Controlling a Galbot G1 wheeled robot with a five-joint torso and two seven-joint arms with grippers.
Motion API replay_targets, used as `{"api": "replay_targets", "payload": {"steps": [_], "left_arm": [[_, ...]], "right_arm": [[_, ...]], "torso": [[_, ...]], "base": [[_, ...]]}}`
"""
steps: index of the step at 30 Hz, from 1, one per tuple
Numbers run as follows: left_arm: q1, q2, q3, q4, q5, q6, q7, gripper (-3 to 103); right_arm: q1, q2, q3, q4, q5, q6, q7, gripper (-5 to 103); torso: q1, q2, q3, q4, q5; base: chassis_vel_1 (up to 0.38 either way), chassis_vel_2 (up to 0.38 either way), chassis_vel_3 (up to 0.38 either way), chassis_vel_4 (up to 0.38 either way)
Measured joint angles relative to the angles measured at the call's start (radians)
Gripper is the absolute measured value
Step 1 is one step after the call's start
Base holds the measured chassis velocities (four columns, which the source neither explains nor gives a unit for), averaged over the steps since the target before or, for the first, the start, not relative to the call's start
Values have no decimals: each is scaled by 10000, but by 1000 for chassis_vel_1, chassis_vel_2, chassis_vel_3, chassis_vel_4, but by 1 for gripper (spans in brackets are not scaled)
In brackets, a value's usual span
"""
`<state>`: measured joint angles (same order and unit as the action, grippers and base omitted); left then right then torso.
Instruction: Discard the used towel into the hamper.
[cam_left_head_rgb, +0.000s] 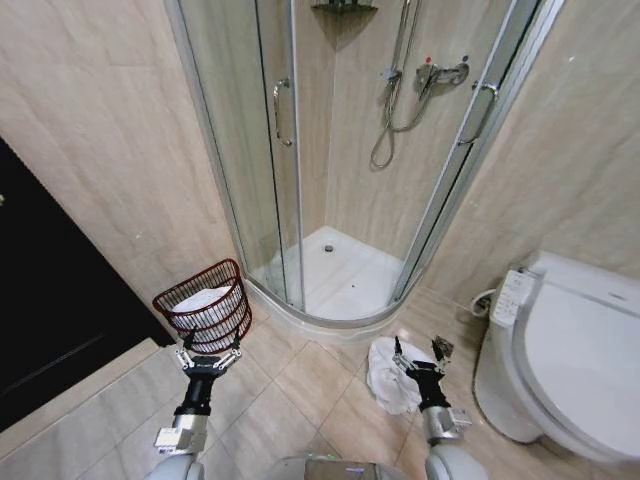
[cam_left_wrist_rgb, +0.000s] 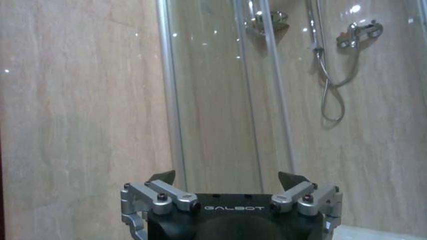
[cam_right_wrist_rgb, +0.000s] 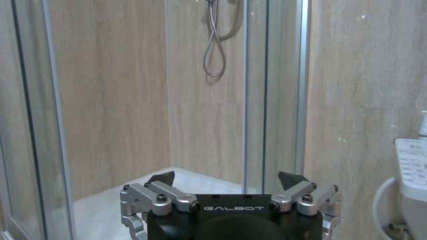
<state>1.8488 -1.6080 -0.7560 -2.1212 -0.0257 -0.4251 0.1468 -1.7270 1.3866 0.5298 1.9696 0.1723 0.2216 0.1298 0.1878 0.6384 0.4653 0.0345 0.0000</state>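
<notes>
Towel (cam_left_head_rgb: 385, 378) white, crumpled on floor; right gripper (cam_left_head_rgb: 418, 357) above, spread; left gripper (cam_left_head_rgb: 210, 352) spread.

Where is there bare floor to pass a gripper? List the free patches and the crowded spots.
Free: the tiles between the hamper and the towel, in front of the shower base. The hamper sits tight against the wall, with white cloth already inside. Crowded: the gap between towel and toilet. Left gripper and right gripper, both open, hang low there.
</notes>
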Motion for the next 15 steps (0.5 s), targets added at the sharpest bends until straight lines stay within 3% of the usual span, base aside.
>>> {"api": "replay_targets", "payload": {"steps": [15], "left_arm": [[214, 0, -9, -132, 7, -174, 5, 100]], "right_arm": [[-135, -54, 68, 30, 5, 25, -42, 100]], "torso": [[0, 0, 0, 0, 0]], "base": [[-99, -150, 98, 142]]}}
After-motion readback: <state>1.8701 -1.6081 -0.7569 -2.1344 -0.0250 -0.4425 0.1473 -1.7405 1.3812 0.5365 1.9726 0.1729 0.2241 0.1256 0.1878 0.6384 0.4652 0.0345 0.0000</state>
